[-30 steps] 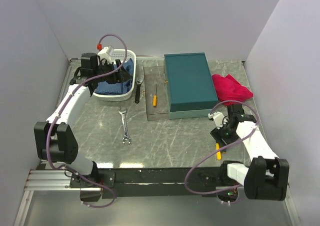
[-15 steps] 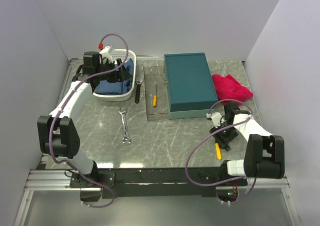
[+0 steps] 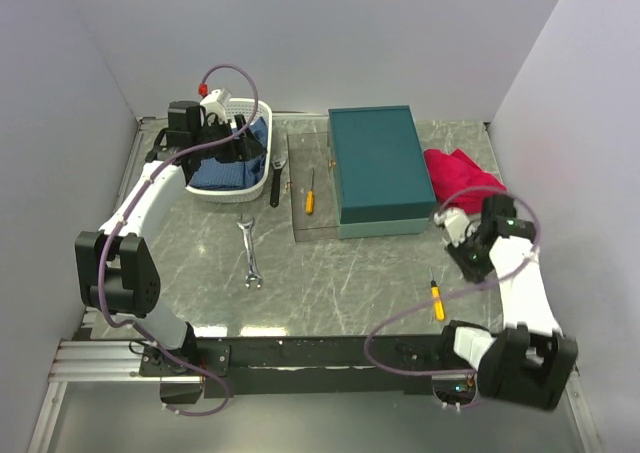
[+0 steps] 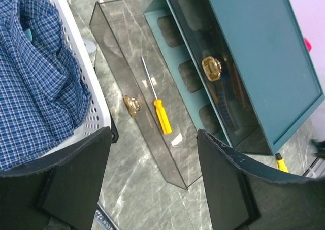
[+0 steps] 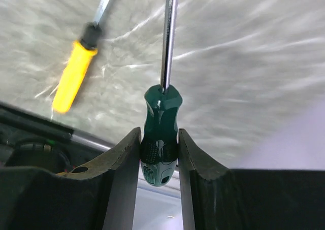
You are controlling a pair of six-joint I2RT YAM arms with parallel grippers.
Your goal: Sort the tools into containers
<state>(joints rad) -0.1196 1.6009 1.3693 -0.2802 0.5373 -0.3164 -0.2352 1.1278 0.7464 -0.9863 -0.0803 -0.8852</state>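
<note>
My right gripper (image 5: 160,154) is shut on the green handle of a screwdriver (image 5: 161,131), its shaft pointing away over the table. In the top view the right gripper (image 3: 468,256) hangs right of the teal box (image 3: 378,163). A yellow-handled screwdriver (image 3: 437,301) lies on the table below it and shows in the right wrist view (image 5: 73,76). My left gripper (image 4: 152,189) is open and empty, above the white basket's (image 3: 258,188) right edge. An orange-handled screwdriver (image 4: 161,113) lies in the clear grey tray (image 4: 117,47) beside the box (image 4: 254,52). A silver spanner (image 3: 250,255) and a dark-handled wrench (image 3: 276,178) lie on the table.
The white basket (image 4: 86,77) holds a blue checked cloth (image 4: 35,88). A red cloth (image 3: 462,173) lies right of the box. Walls close in on both sides and the back.
My right gripper has risen from the table with the green-handled screwdriver and swung right and back, leaving the yellow one lying there. The left arm has barely moved.
</note>
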